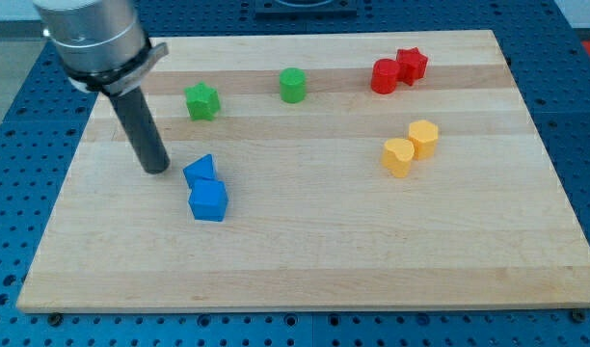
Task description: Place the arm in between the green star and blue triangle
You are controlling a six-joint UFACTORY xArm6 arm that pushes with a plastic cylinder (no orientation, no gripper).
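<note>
The green star (202, 100) lies at the view's upper left of the wooden board (305, 251). The blue triangle (201, 172) lies below it, touching a blue cube (208, 200) just beneath. My tip (156, 169) rests on the board just left of the blue triangle, with a small gap, and below-left of the green star. The dark rod rises up and to the left to the arm's metal flange.
A green cylinder (293, 85) sits right of the green star. Two red blocks (385, 75) (412, 65) touch at the top right. Two yellow blocks (399, 156) (423, 139) touch at the middle right.
</note>
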